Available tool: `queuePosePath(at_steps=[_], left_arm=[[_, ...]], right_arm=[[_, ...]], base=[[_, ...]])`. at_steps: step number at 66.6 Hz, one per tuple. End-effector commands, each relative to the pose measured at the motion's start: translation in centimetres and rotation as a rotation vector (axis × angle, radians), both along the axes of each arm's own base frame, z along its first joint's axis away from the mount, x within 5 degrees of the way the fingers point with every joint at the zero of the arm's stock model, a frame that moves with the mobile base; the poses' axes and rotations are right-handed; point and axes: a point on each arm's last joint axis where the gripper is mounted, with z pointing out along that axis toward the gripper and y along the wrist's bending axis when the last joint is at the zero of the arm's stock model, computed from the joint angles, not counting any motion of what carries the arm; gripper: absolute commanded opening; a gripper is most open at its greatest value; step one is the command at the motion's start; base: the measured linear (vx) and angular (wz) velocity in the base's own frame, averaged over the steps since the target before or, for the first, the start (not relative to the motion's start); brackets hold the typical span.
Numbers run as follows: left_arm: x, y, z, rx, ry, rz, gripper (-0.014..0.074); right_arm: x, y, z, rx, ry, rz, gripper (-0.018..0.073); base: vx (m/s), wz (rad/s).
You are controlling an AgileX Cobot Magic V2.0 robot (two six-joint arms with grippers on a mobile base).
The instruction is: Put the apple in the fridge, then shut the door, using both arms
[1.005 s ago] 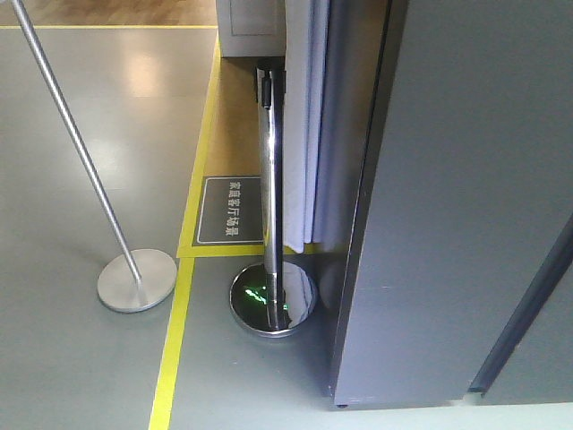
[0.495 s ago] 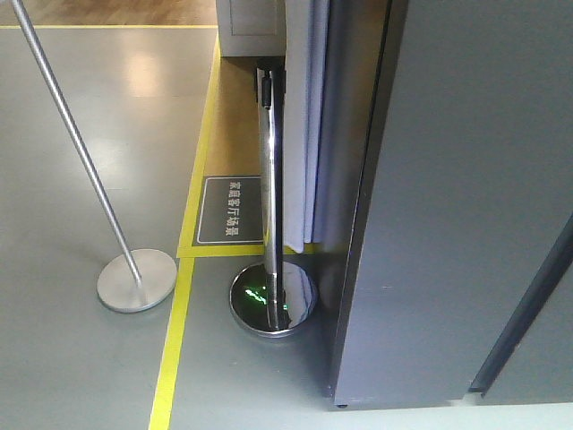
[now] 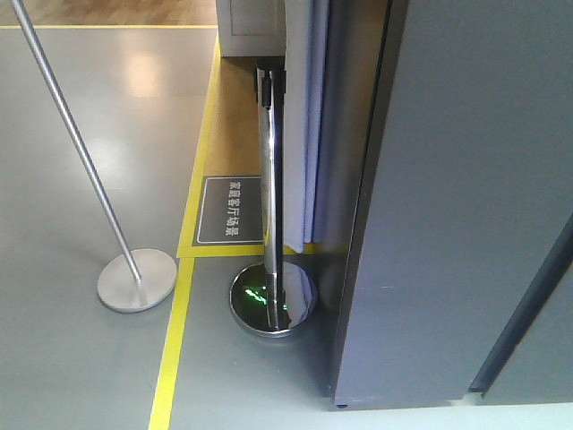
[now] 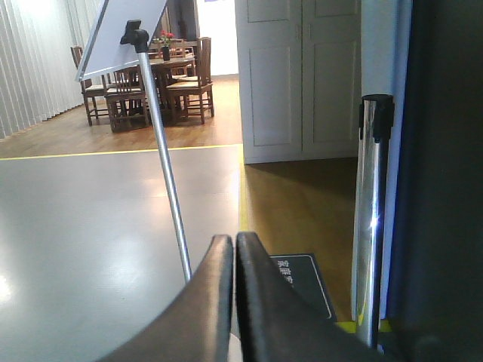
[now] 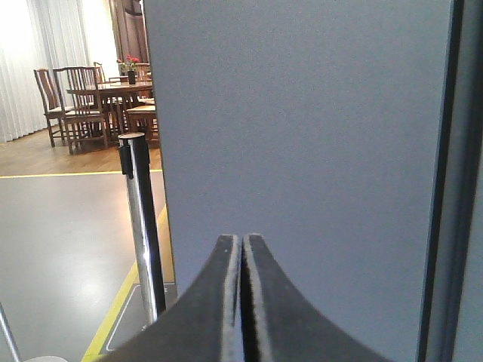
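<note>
nothing seems to have shifted over the last second; the front view looks the same as before. no apple shows in any view, so i cannot tell whether it is inside. both the left end effector [image 4: 233,249] and the right end effector [image 5: 241,249] are pressed together and empty. the fridge [image 3: 466,197] shows only its grey outside, so the door's state is unclear. a chrome stanchion [image 3: 271,179] stands just beside the fridge, a tilted sign stand [image 3: 81,152] further left

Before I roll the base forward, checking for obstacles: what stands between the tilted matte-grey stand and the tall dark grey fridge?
A shiny chrome stanchion post, shown in the front view.
</note>
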Motion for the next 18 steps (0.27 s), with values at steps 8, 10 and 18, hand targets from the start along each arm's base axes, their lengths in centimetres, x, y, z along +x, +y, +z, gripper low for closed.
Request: queuePosePath(at_steps=[8,10,18], left_arm=[[-0.07,-0.02,0.21,-0.006,-0.072,-0.002,-0.0008],[-0.07,-0.02,0.21,-0.006,-0.072,-0.002,-0.0008],[-0.07,-0.02,0.21,-0.006,-0.072,-0.002,-0.0008]], right_arm=[[-0.06,0.1,0.39,-0.011,-0.071,0.007,-0.0003],[-0.06,0.1,0.39,-0.011,-0.071,0.007,-0.0003],[-0.06,0.1,0.39,-0.011,-0.071,0.007,-0.0003]], base=[[0.0,0.0],[0.0,0.0],[0.0,0.0]])
